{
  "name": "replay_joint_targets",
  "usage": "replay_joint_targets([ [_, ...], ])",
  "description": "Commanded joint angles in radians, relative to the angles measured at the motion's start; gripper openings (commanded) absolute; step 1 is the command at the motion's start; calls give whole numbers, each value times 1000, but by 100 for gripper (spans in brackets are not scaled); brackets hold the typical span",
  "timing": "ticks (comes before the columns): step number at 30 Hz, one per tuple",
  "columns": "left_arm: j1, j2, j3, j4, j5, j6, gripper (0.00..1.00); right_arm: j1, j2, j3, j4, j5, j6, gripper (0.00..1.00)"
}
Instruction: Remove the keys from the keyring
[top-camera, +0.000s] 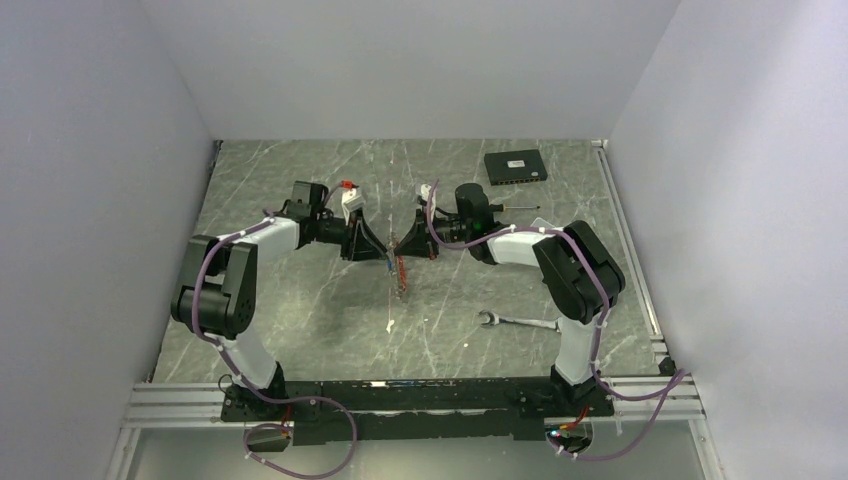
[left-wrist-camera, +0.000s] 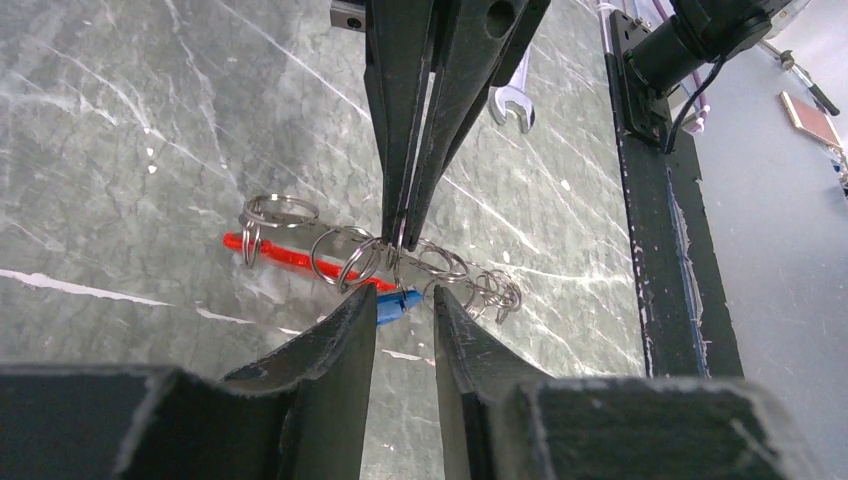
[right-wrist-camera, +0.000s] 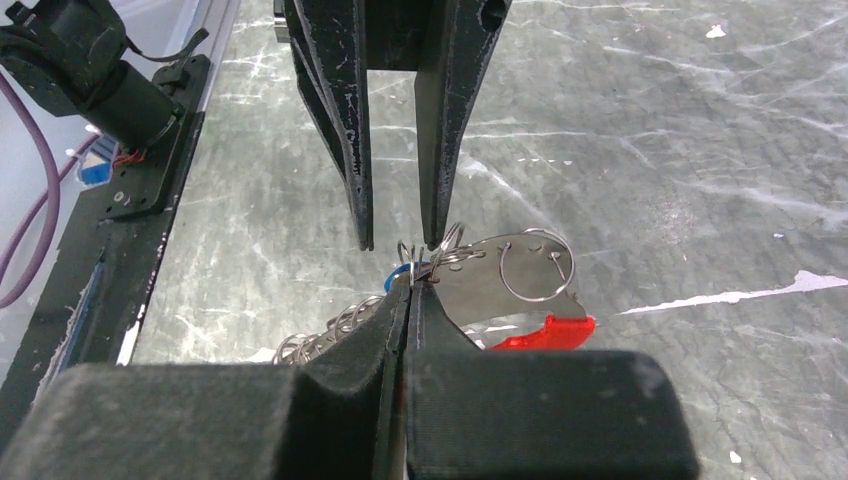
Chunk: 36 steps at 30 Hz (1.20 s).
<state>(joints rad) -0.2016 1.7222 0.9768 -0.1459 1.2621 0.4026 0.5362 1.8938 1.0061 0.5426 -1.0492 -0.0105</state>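
Silvery keyring (left-wrist-camera: 372, 258) pinched tight by right gripper (right-wrist-camera: 412, 283); left gripper (left-wrist-camera: 405, 297) opposite, jaws part-open on nothing, blue key (left-wrist-camera: 398, 303) at its tips; keyring's length runs toward table (top-camera: 300, 320) near edge.

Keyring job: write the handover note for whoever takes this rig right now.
Right claw: shut, pinching a wire loop of the keyring.
Left claw: open, fingertips at the blue-headed key, not gripping it.
Things: the ring cluster with its red tag is between the two claws at mid-table. The wrench lies apart, untouched.
Done: the ring is secured by the right claw. No key is seen off it.
Left: close the left claw on a key, work it off the ring, then repeat for the rest.
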Motion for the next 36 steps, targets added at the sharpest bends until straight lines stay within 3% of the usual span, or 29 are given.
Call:
replay_joint_targets([
  [1,-6,-40,2,59,50,-30,32,-2,-20,-3,59,-28,9,0],
  [9,-20,-7,0,193,40,-136,32,-1,-27,-10,76,-38,9,0],
  [19,-50,33,21,93,39,-70,25,-2,-30,-16,106,-35,53,0],
  [29,-49,41,18,81,55,-63,26,-10,-33,-27,137,-35,77,0],
  [33,-50,42,24,80,48,-68,3,-10,-33,-32,145,-37,80,0],
  [36,-50,51,61,-28,27,-7,0,-10,-38,-27,115,-41,43,0],
])
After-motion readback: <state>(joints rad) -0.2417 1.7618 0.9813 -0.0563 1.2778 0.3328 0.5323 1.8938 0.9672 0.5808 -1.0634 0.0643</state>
